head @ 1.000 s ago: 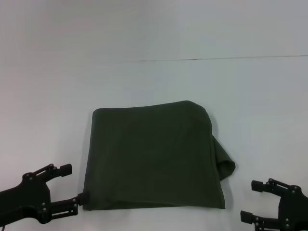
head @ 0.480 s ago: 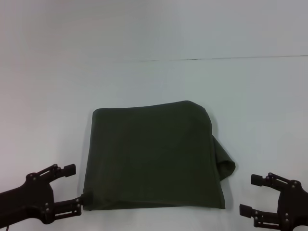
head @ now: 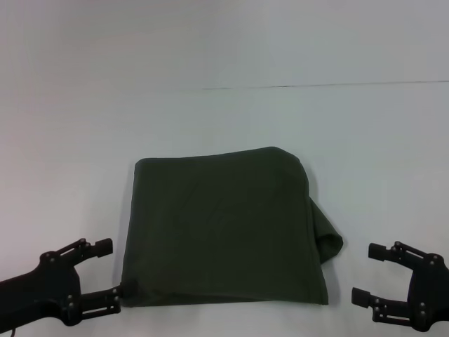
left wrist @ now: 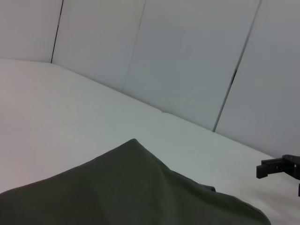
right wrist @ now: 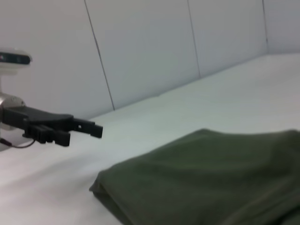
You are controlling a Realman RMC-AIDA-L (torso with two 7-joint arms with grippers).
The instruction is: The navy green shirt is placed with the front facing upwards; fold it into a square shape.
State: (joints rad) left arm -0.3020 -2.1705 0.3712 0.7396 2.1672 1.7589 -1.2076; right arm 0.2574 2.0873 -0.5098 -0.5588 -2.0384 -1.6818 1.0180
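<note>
The shirt point(head: 224, 228) is lying on the table point(head: 224, 119), already folded into a rough square, with no lettering showing. A loose flap, likely a sleeve, is bulging out along its right edge, so the square is not clean yet.

The left gripper point(head: 105, 270) is sitting at the shirt's near left corner with its fingers spread wide and holding nothing; the lower fingertip is hovering above the hem there. The right gripper point(head: 370, 275) is sitting off the shirt's near right corner, clear of the cloth, also spread wide and empty.

Judging the risks: if the left gripper is sliding sideways with its finger against the hem, it could be dragging the corner and opening the layers. If the right gripper is reaching for the flap and pinching more than one layer, the whole fold could be lifting apart.

The table is plain, pale and matte, with a thin seam running across beyond the shirt. Pale panelled walls are standing behind it.
</note>
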